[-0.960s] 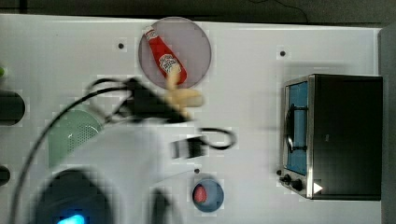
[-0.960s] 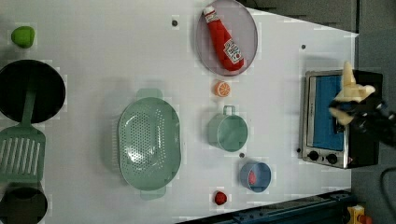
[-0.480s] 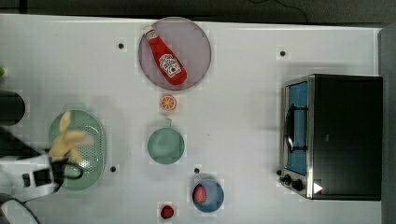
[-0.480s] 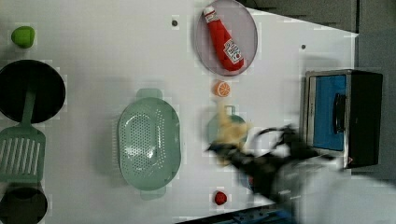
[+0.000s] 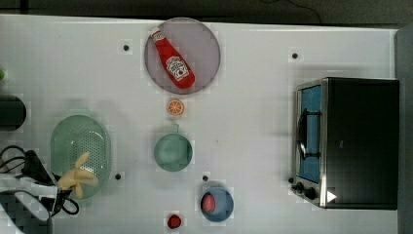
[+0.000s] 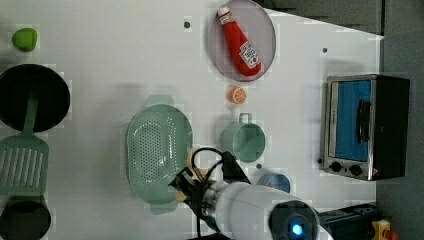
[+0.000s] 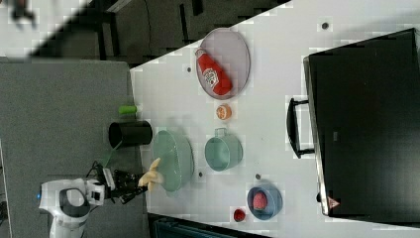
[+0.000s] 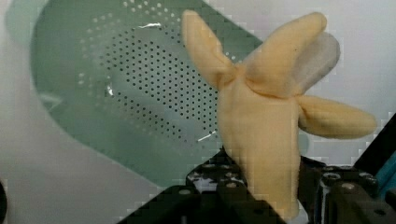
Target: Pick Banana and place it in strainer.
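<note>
The gripper is clamped on the banana, with its soft peel strips sticking out past the fingers. A second ago the arm was carrying the banana over by the ketchup plate. Now it has swung across the table to the strainer. The banana hangs over the strainer's edge, at the end far from the black pot, not in the middle yet. It is up in the air and not inside. I think the arm should slide a bit more over the holes, then let go.
</note>
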Robot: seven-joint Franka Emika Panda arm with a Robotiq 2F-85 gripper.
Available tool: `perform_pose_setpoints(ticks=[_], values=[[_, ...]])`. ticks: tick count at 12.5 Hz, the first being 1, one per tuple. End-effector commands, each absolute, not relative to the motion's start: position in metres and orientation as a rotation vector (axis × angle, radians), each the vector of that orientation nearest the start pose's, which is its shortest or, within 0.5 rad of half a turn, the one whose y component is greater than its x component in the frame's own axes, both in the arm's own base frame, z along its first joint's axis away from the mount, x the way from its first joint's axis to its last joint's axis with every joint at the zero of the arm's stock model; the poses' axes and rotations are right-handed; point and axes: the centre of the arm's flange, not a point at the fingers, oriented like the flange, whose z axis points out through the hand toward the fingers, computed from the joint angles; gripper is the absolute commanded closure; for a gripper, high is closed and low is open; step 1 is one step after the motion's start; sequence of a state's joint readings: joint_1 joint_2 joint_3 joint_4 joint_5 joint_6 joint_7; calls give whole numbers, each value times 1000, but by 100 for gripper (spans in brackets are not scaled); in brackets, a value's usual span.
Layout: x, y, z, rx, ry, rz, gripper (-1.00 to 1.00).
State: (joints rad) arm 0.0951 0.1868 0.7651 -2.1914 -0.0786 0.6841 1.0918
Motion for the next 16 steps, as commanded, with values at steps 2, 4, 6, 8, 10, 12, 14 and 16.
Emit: perform_pose_setpoints(ticks=[2,4,6,8,10,12,14,16], values=[[388,402,322,-2447,1949,136,-21],[393,400,324,-2426,1952,132,-66],[397,399,328,-2411,1950,126,-100],[412,388,342,-2382,1952,89,-100],[432,359,364,-2485,1816,7,-100],[457,309,393,-2626,1667,-85,-100],[479,246,431,-2743,1563,-154,-100],[488,178,471,-2857,1477,-171,-100]])
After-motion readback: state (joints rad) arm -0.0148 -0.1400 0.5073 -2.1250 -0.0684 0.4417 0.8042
